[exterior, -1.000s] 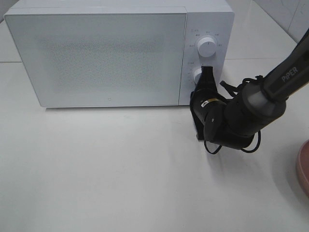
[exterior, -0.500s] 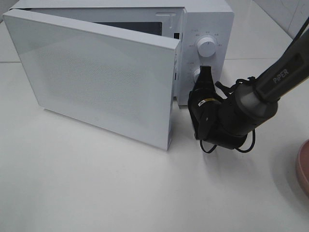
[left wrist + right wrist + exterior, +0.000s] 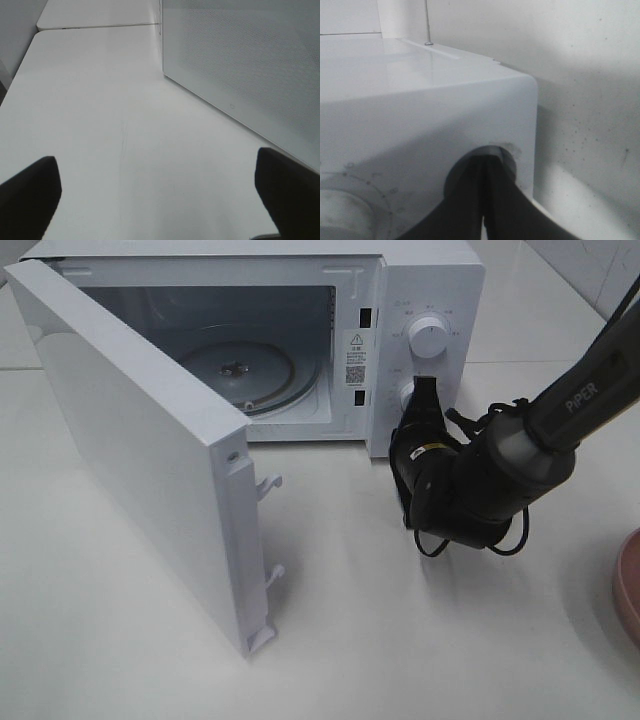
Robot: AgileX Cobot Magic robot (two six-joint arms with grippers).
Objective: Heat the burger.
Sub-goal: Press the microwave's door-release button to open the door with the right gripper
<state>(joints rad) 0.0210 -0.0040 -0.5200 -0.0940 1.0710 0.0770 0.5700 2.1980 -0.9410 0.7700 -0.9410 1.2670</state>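
Exterior high view: microwave (image 3: 430,280) at the counter's rear edge, door (image 3: 140,460) standing wide open; right gripper (image 3: 426,392), jaws closed on nothing, tips at the lower control-panel recess. Left gripper (image 3: 157,200) is fully spread and empty above the counter (image 3: 100,100). Burger out of view.

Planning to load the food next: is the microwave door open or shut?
Open. The door stands wide at the left, and the glass turntable inside shows, with nothing on it.
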